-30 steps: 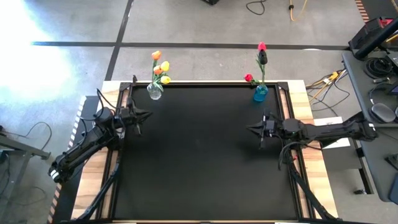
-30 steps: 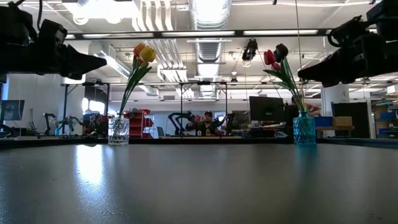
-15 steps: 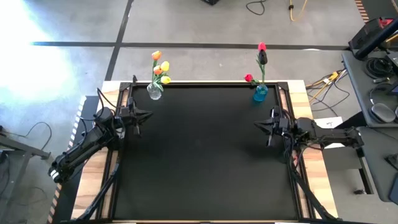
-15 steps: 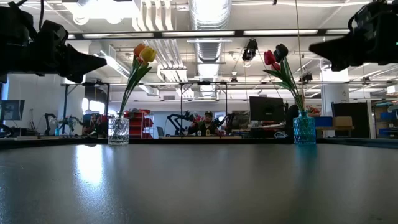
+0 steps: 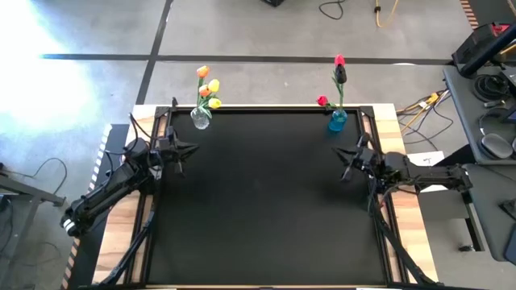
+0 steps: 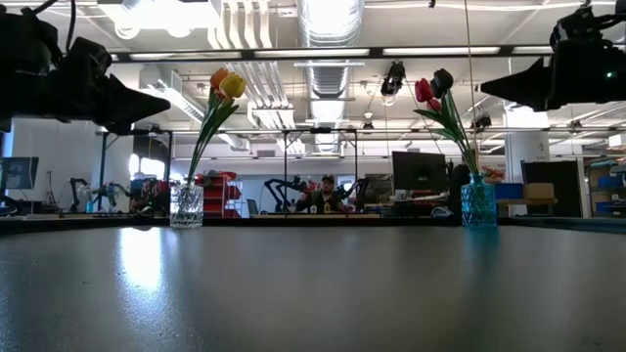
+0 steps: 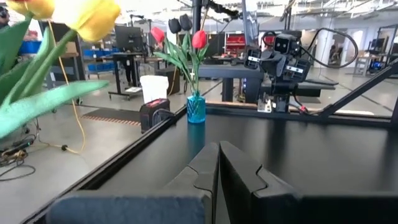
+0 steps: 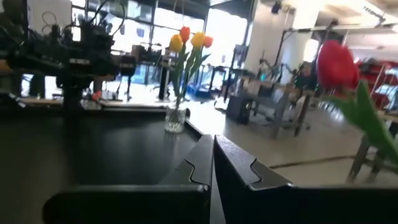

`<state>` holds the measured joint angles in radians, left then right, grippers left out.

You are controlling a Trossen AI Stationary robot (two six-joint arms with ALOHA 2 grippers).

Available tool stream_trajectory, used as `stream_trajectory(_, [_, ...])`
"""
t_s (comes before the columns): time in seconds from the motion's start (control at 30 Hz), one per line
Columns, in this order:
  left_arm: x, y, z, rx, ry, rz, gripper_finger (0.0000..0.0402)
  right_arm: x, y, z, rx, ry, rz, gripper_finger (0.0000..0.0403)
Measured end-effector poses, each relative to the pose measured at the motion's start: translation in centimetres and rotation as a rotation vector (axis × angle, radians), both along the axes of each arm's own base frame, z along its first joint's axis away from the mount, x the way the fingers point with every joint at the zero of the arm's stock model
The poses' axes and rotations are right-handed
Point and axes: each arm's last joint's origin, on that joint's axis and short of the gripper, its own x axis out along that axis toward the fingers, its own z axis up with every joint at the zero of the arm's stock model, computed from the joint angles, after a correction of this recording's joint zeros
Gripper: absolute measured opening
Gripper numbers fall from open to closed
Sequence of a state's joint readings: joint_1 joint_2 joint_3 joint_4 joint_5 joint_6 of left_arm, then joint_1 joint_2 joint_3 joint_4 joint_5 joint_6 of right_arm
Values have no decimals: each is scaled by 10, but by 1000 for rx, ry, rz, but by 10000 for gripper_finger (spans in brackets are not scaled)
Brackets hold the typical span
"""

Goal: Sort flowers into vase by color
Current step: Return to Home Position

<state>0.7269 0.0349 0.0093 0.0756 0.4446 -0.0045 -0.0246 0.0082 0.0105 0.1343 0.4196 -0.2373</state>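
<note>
Right arm has folded back toward its own side of the table since a second ago; I see its elbow tucked in and the right gripper (image 5: 345, 159) pulled a little closer to its edge. Left arm hasn't shifted.

Right gripper: fingers pressed together, nothing held, raised above the black matte table top (image 5: 266, 209). Just beyond it toward the far edge stands the small blue glass vase (image 5: 338, 121), upright, holding the red, pink and dark purple tulips (image 5: 339, 71). One red head from that bunch hangs close beside this gripper in its wrist view, blurred.

Left gripper (image 5: 188, 147): fingers closed flat against each other, empty, also held above the table. Near it toward the far edge stands the clear glass vase (image 5: 200, 119), upright, with the yellow and orange tulips (image 5: 209, 86) in it. A yellow head and a green leaf hang close beside this gripper in its wrist view.

Grippers point at each other across the table, well apart. Each vase sits at the far edge on its own gripper's side. No loose stems between the grippers. From the low camera both grippers sit about level with the flower heads.
</note>
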Motion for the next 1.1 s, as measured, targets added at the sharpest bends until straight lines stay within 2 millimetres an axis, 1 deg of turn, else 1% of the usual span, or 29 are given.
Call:
stream_trajectory(0.07, [0, 0, -1, -6, 8, 0, 0, 0, 0, -3, 39, 10, 6, 9])
stream_trajectory(0.13, [1, 1, -2, -12, 15, 0, 0, 1, 0, -6, 114, 6, 13, 9])
stream_trajectory(0.43, [2, 2, -2, -31, 38, 0, 0, 1, 0, -7, 309, -76, 32, 9])
stream_trajectory(0.53, [2, 2, -1, -31, 38, 0, 0, 1, 0, -7, 319, -79, 33, 9])
stream_trajectory(0.77, [2, 2, -1, -31, 38, 0, 0, 1, 0, -7, 279, -58, 30, 9])
stream_trajectory(0.9, [2, 2, -1, -31, 38, 0, 0, 5, 16, -10, 256, 7, 94, 9])
stream_trajectory(1.1, [2, 2, 0, -30, 37, 0, 0, 7, 38, -15, 236, 107, 267, 9])
